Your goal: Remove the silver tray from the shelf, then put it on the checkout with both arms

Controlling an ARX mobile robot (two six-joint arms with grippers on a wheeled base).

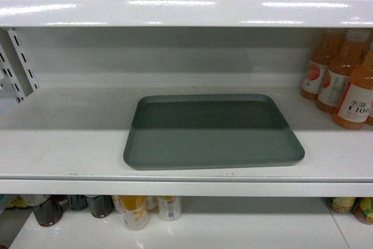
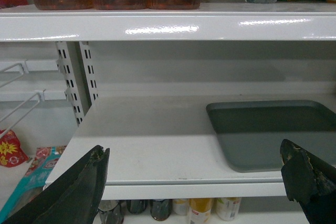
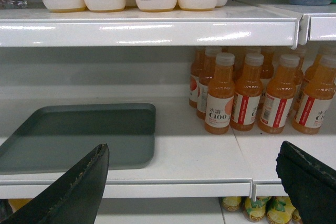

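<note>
From the head view, the large flat grey-green metal tray with rounded corners and a low rim lies flat on the white glossy shelf board, set near the front lip and roughly centred, so its short ends are open to a reach from either side; orange juice bottles with white labels stand well to its right, leaving that end free. Neither arm shows in this view, and the checkout is nowhere in sight. In the left wrist view, the left black gripper hangs in front of the shelf lip with its jaws spread wide and nothing between them; the tray sits off to the right of its line, so I judge this arm is squared up for the tray's left end but has yet to close in. In the right wrist view, the right black gripper is likewise wide open and empty, below and in front of the lip, with the tray to its left and the juice bottles ahead. The open stance on both sides likely suits a paired pinch on opposite rims.
</note>
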